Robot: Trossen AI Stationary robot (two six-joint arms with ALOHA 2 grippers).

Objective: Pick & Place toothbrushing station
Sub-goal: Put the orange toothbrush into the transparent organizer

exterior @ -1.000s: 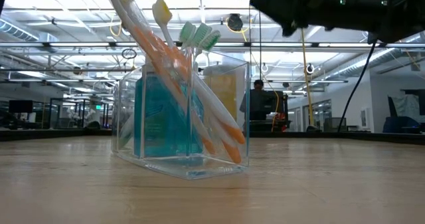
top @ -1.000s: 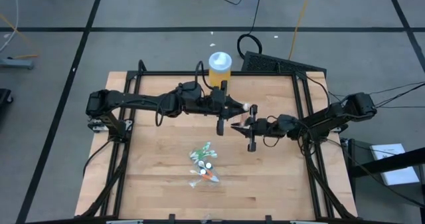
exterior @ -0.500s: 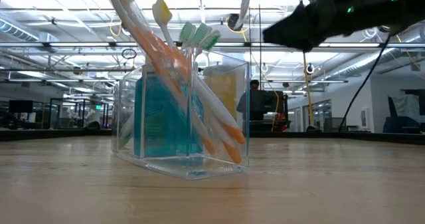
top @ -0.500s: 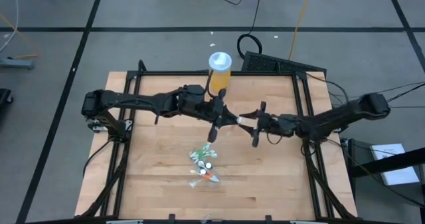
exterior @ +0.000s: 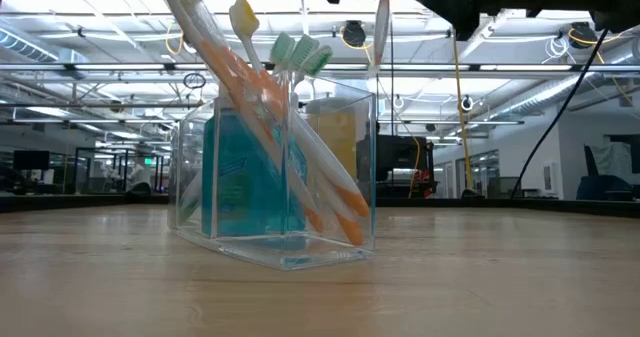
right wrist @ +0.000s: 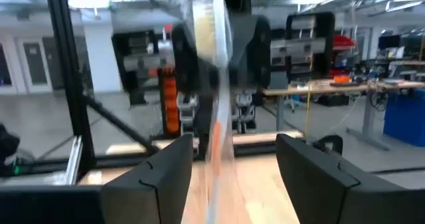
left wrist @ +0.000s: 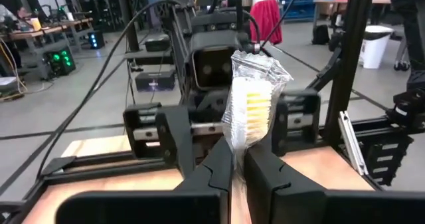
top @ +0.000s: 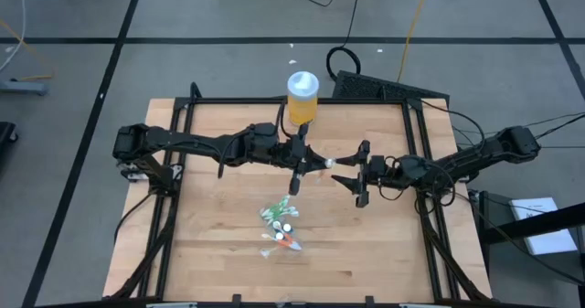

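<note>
Left gripper [top: 313, 162], above mid-table, clamped on a wrapped toothbrush [left wrist: 251, 104]. Right gripper [top: 350, 167] now spread apart and drawn back from that toothbrush, where a second ago pinched shut beside it. Clear toothbrush holder [exterior: 272, 177] unmoved on the table [top: 219, 244], nearer the front edge, packed with brushes. Yellow jar [top: 303, 96] at the back edge. Wrapped toothbrush's lower end blurred, hard to make out.

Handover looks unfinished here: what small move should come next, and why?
Probably the right gripper should move in and close on the toothbrush. Its fingers stand open just short of the wrapped toothbrush, while the left gripper is shut on it. Then the left gripper could let go, leaving it to the right arm.
</note>
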